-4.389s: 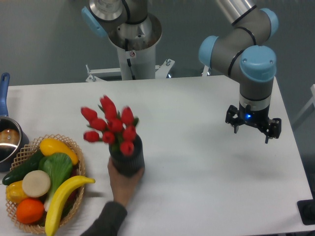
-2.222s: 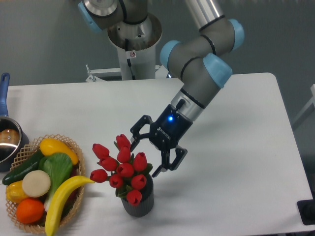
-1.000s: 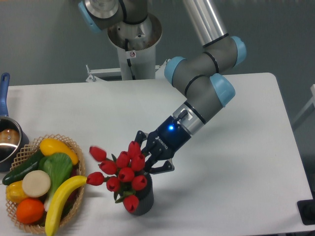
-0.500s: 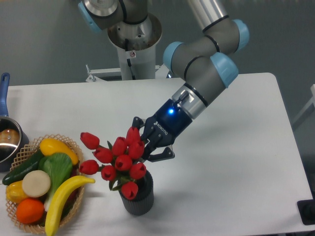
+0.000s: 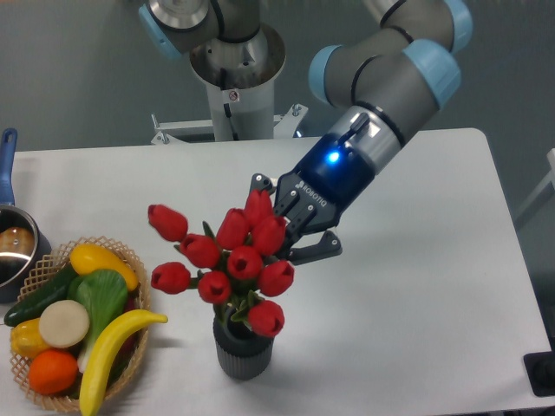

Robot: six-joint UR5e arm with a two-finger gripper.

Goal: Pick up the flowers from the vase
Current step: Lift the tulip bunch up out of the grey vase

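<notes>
Table (image 5: 416, 286): white, bears everything. Gripper (image 5: 290, 227): jaws closed on the flowers (image 5: 230, 260) at the bunch's right side, tilted, presumably to draw stems upward. Flowers: red tulips, raised above the vase (image 5: 243, 351), lowest stems seemingly at its mouth. Vase: dark, ribbed, upright beside wicker basket (image 5: 130, 260).

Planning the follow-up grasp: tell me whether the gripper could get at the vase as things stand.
Probably not from above: the gripper is shut on the flowers, and the bunch spreads over the mouth of the vase. The ribbed sides look free.
</notes>
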